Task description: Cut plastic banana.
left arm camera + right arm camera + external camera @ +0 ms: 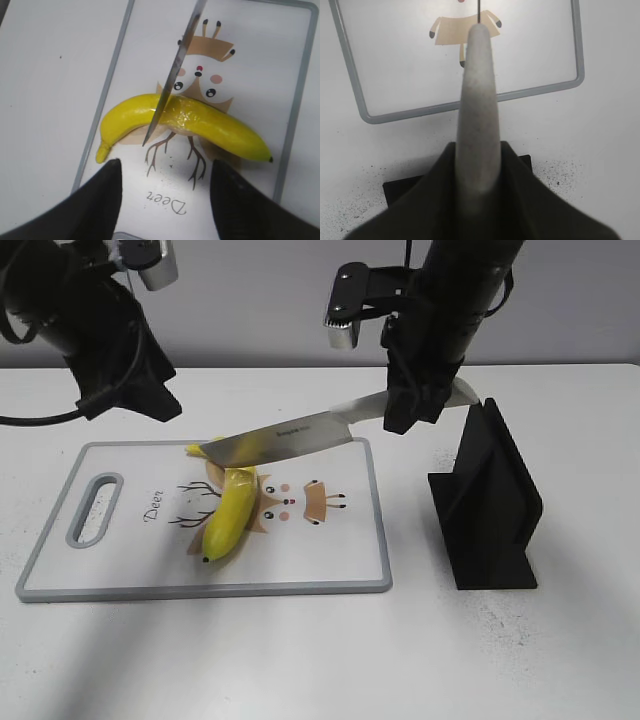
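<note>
Exterior view looks down at a slant from the front across the whole cutting board [330, 540], mid-range. Left wrist view looks steeply down on the board's [300, 75] deer print from its left end, close, lettering upside down. Right wrist view looks down along the knife handle [477, 105] toward the board's [350, 75] right end; all three share the print.

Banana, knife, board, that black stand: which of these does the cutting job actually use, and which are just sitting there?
In use:
- plastic banana, lying on the board
- knife, blade over the banana, handle held in the right gripper
- cutting board under the banana

Just there:
- black stand, beside the board
- left gripper, fingers open above the banana, holding nothing
</note>
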You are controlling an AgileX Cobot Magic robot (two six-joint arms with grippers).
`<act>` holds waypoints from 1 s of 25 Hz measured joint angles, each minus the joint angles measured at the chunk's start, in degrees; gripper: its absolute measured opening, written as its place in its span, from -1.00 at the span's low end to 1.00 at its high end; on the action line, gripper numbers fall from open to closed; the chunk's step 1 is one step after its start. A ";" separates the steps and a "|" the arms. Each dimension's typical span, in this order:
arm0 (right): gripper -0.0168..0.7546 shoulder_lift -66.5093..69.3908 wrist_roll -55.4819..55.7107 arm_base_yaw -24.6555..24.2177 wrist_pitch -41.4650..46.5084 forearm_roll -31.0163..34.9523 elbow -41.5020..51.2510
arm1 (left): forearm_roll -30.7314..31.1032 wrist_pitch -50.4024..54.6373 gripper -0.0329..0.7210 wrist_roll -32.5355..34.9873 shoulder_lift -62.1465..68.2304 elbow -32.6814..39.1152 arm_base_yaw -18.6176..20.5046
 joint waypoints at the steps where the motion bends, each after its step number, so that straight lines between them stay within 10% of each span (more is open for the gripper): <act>1: -0.54 0.00 -0.05 0.00 0.05 0.00 0.00 | -0.09 0.69 0.54 -0.39 0.00 0.00 0.00; 9: -0.54 -2.51 0.75 0.00 0.81 0.00 0.00 | 4.32 2.04 0.55 -13.75 -3.83 0.00 0.07; 16: -0.54 -7.67 13.76 0.00 1.79 0.46 0.00 | 16.22 3.36 0.55 -38.81 -10.18 0.00 0.37; 25: -0.54 -11.61 28.93 0.00 7.30 1.41 0.00 | 19.38 17.11 0.55 -60.12 -13.04 1.28 7.07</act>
